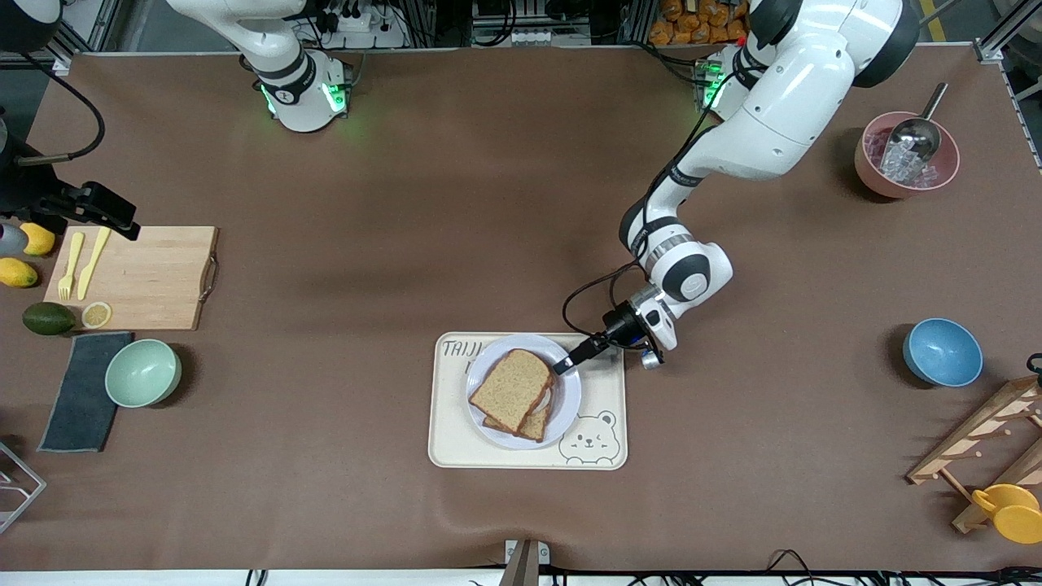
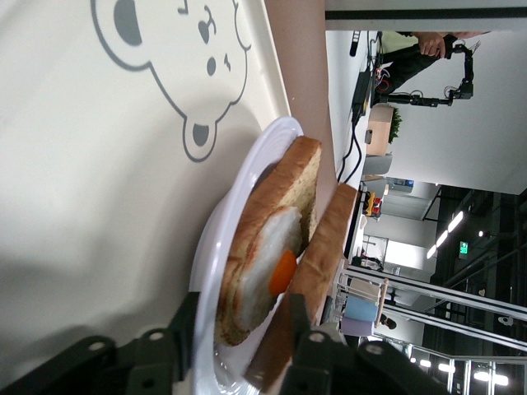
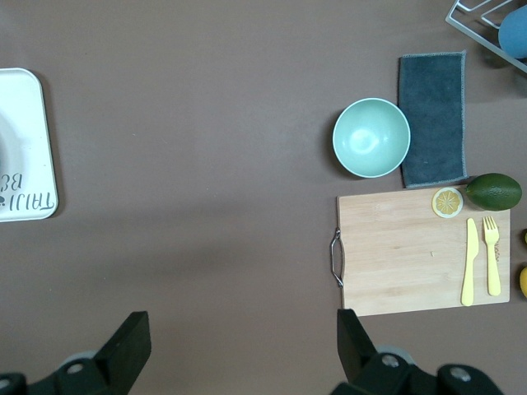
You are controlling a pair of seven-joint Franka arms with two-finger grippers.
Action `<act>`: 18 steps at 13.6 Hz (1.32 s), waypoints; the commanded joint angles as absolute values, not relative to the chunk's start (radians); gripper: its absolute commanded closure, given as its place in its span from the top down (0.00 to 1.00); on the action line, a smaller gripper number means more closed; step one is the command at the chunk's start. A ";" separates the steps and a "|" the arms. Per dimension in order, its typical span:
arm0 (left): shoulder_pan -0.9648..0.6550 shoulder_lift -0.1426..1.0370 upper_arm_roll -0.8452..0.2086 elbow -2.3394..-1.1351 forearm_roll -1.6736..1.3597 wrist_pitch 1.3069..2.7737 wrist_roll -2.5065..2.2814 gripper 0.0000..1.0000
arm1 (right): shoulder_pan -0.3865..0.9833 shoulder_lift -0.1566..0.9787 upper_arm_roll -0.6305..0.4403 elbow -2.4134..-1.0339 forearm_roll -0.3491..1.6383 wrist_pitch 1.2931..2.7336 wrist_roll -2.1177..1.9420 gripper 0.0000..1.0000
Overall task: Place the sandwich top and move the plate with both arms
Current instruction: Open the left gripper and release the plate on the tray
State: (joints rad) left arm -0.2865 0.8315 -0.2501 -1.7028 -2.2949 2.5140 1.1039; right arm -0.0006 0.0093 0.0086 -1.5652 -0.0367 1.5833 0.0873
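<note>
1. Step: placing sandwich top; tilted on egg slice on plate, plate on bear tray.
2. Left tool at plate rim, fingers apart w/ top slice's edge between; grip or release unclear.
3. Right tool wide open, empty, waiting above bare worktop near cutting board.
4. Next, prob.: let slice settle flat, then both tools to plate rim.
5. Brown worktop; lab beyond.

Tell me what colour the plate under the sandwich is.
Pale lavender-white; the plate shows best in the front view, on the cream tray.
</note>
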 commanded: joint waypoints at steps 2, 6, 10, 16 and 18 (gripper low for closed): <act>-0.278 0.790 -0.256 -1.715 -2.324 2.574 1.104 1.00 | 0.008 0.008 0.008 -1.566 -0.055 1.585 0.097 1.00; -0.279 0.730 -0.262 -1.750 -2.326 2.657 1.082 1.00 | 0.005 0.009 0.008 -1.566 -0.055 1.585 0.097 1.00; -0.281 0.620 -0.265 -1.824 -2.326 2.750 1.048 1.00 | 0.008 0.009 0.008 -1.566 -0.055 1.580 0.097 1.00; -0.284 0.496 -0.278 -1.833 -2.306 3.121 1.063 1.00 | 0.011 0.009 0.009 -1.565 -0.055 1.580 0.097 1.00; -0.273 0.486 -0.273 -1.833 -2.235 3.180 1.063 1.00 | 0.011 0.009 0.009 -1.565 -0.054 1.580 0.097 1.00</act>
